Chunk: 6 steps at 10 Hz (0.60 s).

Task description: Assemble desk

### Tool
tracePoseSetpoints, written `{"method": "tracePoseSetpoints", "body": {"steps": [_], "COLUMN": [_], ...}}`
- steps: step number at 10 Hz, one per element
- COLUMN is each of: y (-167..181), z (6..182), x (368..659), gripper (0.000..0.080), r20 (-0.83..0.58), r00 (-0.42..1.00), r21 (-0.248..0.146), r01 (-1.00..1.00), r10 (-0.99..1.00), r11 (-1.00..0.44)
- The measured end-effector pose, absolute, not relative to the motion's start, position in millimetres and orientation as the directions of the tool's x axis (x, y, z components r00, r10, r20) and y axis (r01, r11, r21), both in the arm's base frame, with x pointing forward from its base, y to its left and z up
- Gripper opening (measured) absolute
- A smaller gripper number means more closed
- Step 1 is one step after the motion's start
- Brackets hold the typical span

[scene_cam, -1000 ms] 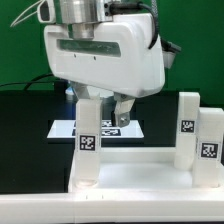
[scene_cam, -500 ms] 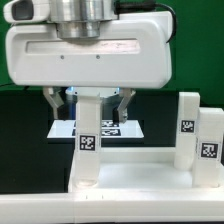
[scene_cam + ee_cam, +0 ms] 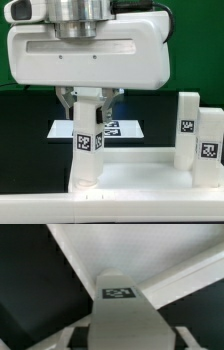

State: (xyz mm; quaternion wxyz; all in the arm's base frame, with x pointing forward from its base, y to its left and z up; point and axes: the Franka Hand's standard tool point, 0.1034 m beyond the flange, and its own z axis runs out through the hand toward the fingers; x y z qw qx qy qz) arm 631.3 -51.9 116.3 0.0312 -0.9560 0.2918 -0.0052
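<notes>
**End effector pinching an upright leg seated in the desk top**

The end effector (image 3: 87, 100) stands directly over a leg (image 3: 87, 150) that rises upright from a near corner of the desk top (image 3: 140, 172), toward the exterior view's left. Its two fingers (image 3: 66, 101) are drawn in against the leg's upper end, one on each side, so the leg is pinched between them. The grip sits high, above the leg's tag, which leaves the lower end free where it meets the corner socket; this is judged to suit turning or pressing the leg home, though how fully it is seated cannot be told. In the wrist view the leg (image 3: 122, 314) runs straight away from the camera toward the top's rim (image 3: 185, 277), its tag facing the lens, showing the end effector aligned with the leg's axis. Two further legs (image 3: 187, 125) stand upright together at the exterior view's right, already on the top. The marker board (image 3: 130, 130) lies flat on the dark counter (image 3: 25, 125) behind the desk.

Compared with the frame half a second earlier, the fingers, then spread well clear on both sides of the leg, have closed onto it. One second earlier the end effector stood turned and offset toward the exterior view's right. The pinched leg has turned about its upright axis; the other legs and top are unmoved.
</notes>
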Motion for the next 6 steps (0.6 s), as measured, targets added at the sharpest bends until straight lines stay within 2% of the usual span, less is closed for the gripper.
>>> {"method": "tracePoseSetpoints", "body": {"steps": [3, 5, 6], "y": [-53.2, -58.4, -61.2], "z": [115.3, 114.8, 114.6], "x": [632.0, 631.5, 631.2], "gripper": [0.0288, 0.0288, 0.0288], "r20": [-0.008, -0.066, -0.107], "r00": [0.688, 0.404, 0.239], "r21": [-0.067, -0.098, -0.1], "r01": [-0.724, -0.913, -0.968], "r10": [-0.726, -0.912, -0.965], "r11": [-0.686, -0.397, -0.229]}}
